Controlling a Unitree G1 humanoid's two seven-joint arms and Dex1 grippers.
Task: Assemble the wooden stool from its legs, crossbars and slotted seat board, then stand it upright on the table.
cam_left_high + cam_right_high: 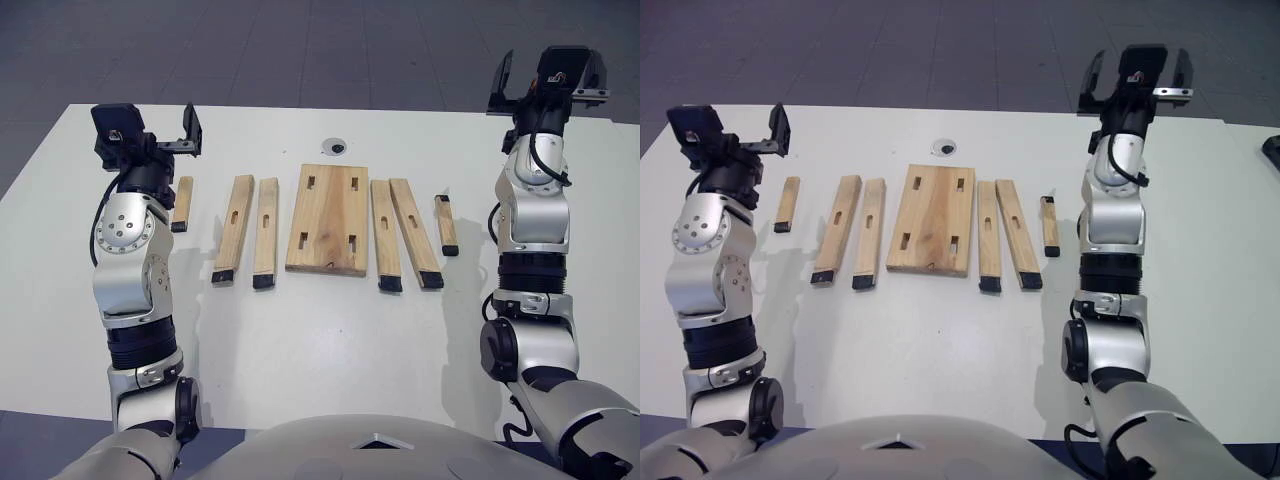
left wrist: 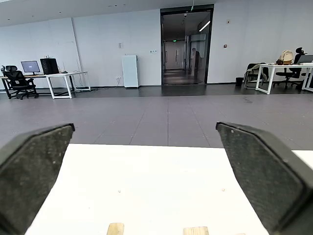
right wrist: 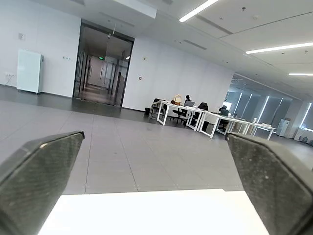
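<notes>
The slotted seat board [image 1: 328, 220] lies flat at the middle of the white table [image 1: 320, 340]. Two long legs [image 1: 234, 228] [image 1: 266, 232] lie to its left and two more [image 1: 385, 235] [image 1: 414, 232] to its right, all with black end caps. A short crossbar [image 1: 182, 203] lies at the far left, another [image 1: 446, 224] at the far right. My left gripper [image 1: 150, 130] is raised over the left crossbar's far end, open and empty. My right gripper [image 1: 548, 78] is held high near the table's back right, open and empty. Both wrist views show wide-apart fingers [image 2: 264, 171] [image 3: 39, 176].
A round grommet hole [image 1: 335, 146] sits in the table behind the seat board. A dark object [image 1: 1272, 148] pokes in at the right edge. Bare tabletop spreads in front of the parts. Grey floor lies beyond the table's far edge.
</notes>
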